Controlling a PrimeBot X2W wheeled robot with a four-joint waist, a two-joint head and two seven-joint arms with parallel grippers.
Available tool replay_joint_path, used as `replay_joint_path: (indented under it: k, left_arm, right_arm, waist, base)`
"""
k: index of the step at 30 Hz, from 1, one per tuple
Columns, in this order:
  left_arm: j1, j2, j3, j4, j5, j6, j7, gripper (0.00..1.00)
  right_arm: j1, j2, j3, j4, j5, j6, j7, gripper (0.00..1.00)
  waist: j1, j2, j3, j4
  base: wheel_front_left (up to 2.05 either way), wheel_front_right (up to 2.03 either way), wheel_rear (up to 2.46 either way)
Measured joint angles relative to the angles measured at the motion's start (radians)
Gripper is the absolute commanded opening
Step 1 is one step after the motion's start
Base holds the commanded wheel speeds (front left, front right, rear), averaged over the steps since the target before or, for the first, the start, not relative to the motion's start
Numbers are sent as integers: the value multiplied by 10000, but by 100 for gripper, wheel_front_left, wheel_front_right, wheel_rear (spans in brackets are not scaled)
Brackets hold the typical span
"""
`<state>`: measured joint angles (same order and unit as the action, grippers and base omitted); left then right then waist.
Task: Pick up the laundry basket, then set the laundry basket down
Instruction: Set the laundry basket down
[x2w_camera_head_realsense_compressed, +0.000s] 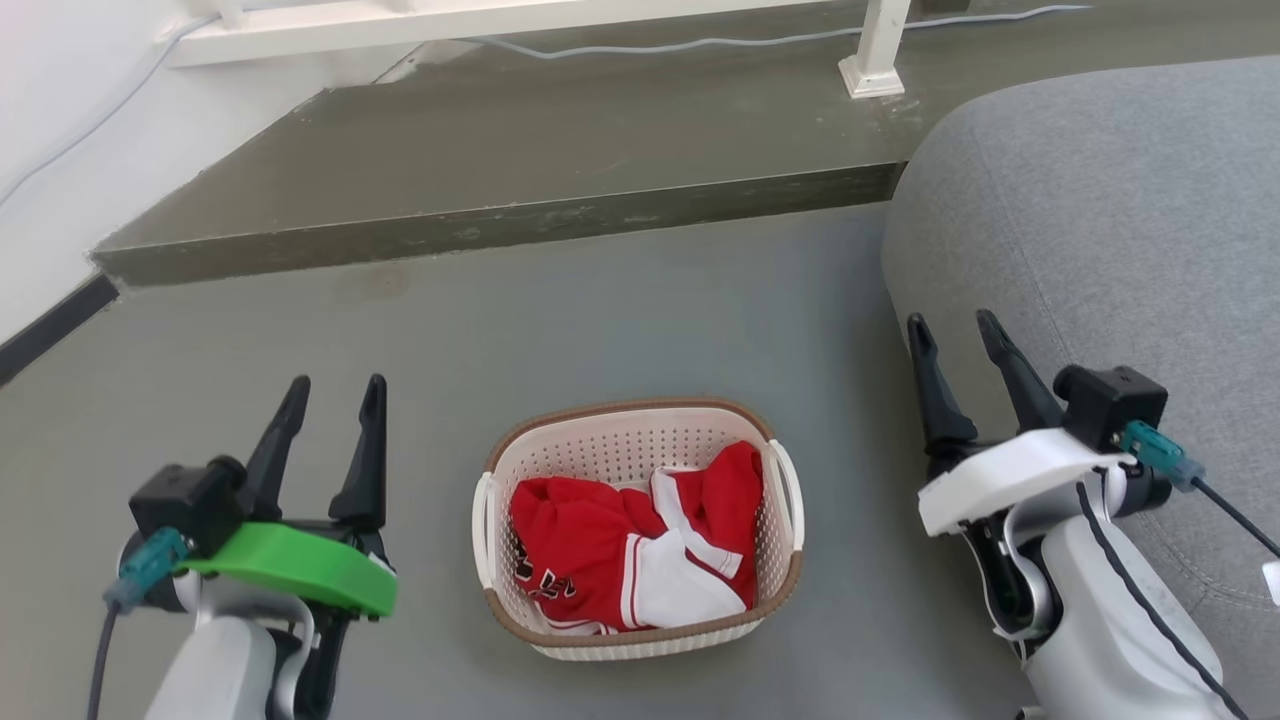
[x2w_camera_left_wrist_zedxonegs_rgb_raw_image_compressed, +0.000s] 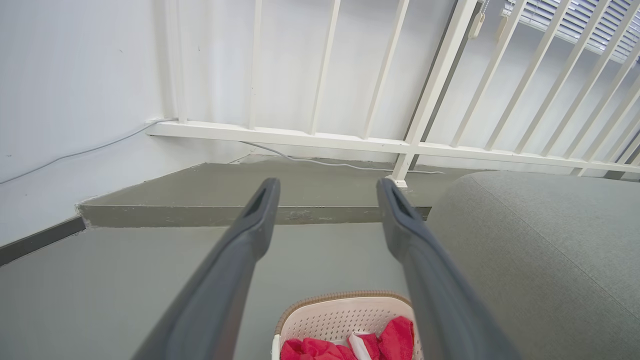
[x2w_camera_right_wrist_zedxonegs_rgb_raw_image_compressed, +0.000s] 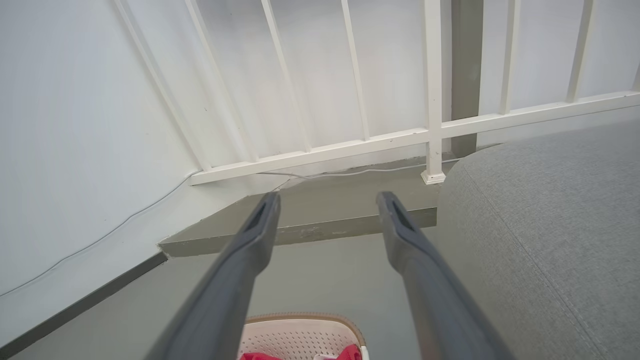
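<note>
Task judged unstarted: your left gripper (x2w_camera_head_realsense_compressed: 337, 390) and right gripper (x2w_camera_head_realsense_compressed: 951, 322) stood spread, empty, flanking the cream-white perforated plastic laundry basket (x2w_camera_head_realsense_compressed: 620, 445) on the grey floor (x2w_camera_head_realsense_compressed: 600, 320); pickup and set-down remained.

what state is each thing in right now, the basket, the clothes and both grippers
laundry basket: upright on the floor between the two grippers, not gripped, both side handles free
red and white clothes: crumpled inside the basket
left gripper: open, empty, to the basket's left, not touching it
right gripper: open, empty, to the basket's right, not touching it
</note>
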<state>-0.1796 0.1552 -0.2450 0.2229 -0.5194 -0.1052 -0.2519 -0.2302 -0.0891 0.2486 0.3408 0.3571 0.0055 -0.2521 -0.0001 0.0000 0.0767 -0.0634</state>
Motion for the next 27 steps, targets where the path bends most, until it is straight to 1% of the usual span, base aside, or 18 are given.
replay_joint_path:
  k: [2, 12, 27]
  left_arm:
    - [155, -102, 82, -90, 58, 2, 0, 100]
    - [671, -441, 341, -483, 474, -2, 0, 100]
    - [1076, -614, 583, -754, 669, -38, 0, 100]
  right_arm:
    - [135, 6, -63, -98, -58, -59, 0, 100]
    - [567, 59, -169, -433, -184, -58, 0, 100]
    - [804, 161, -291, -729, -439, 19, 0, 100]
  waist:
    - [0, 0, -29, -22]
    - [0, 0, -55, -82]
    - [0, 0, -31, -87]
  base:
    - [0, 0, 0]
    - [0, 0, 0]
    - [0, 0, 0]
